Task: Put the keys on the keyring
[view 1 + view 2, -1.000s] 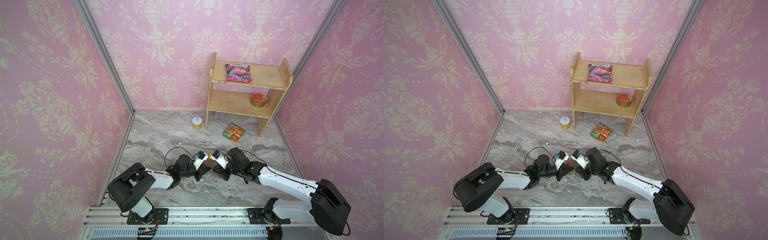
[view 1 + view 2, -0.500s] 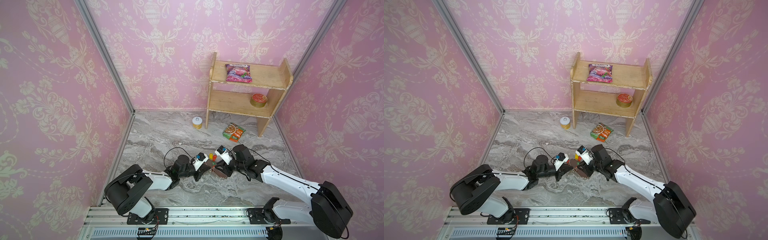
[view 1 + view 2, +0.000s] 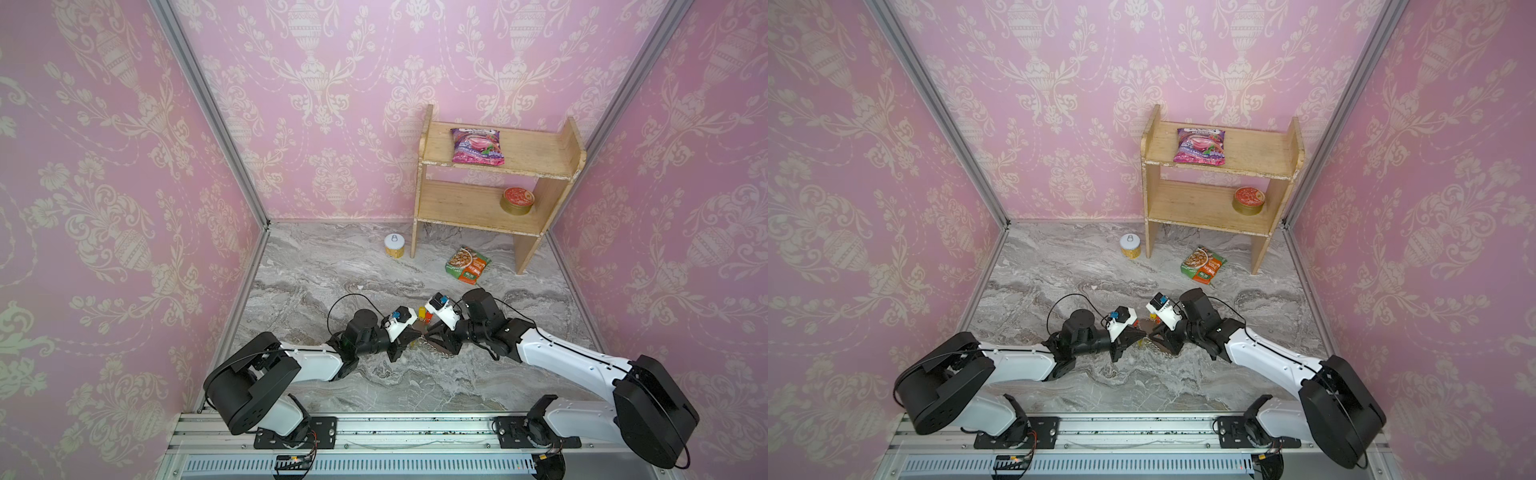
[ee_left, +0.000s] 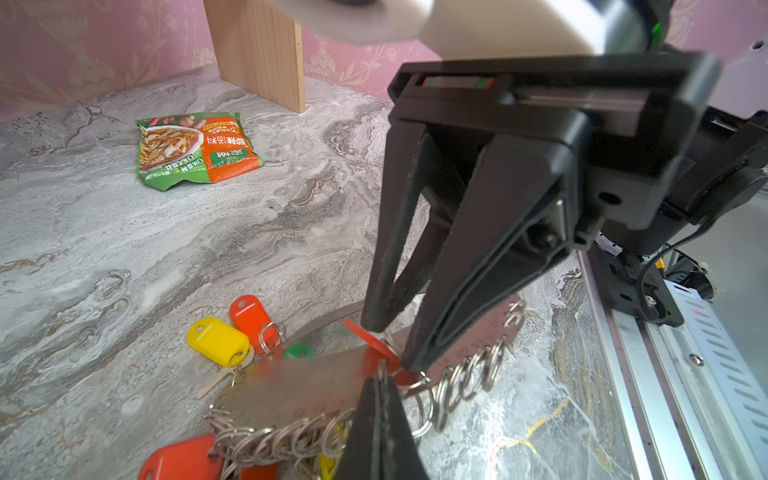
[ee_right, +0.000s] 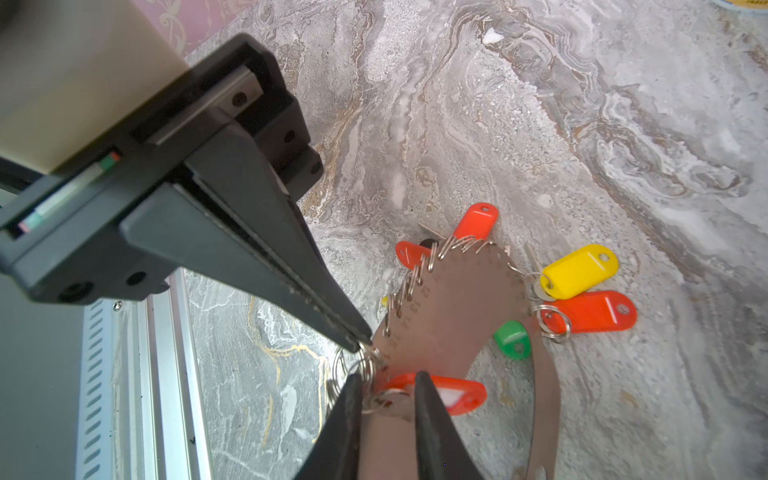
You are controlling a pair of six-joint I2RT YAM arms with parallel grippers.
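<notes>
Around keyring [image 5: 457, 299], keys [image 5: 577, 270] (coloured tags)

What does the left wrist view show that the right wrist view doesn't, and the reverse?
Only the left wrist view: the green-orange packet, a wooden shelf leg, and the right hand seen from outside, body and fingers. Only the right wrist view: the left hand from outside, its tips shut on a ring of the keyring. Both: the keyring's band and ring chain, the yellow tag, the green tag, and the red-tagged key by the right hand's fingers.
</notes>
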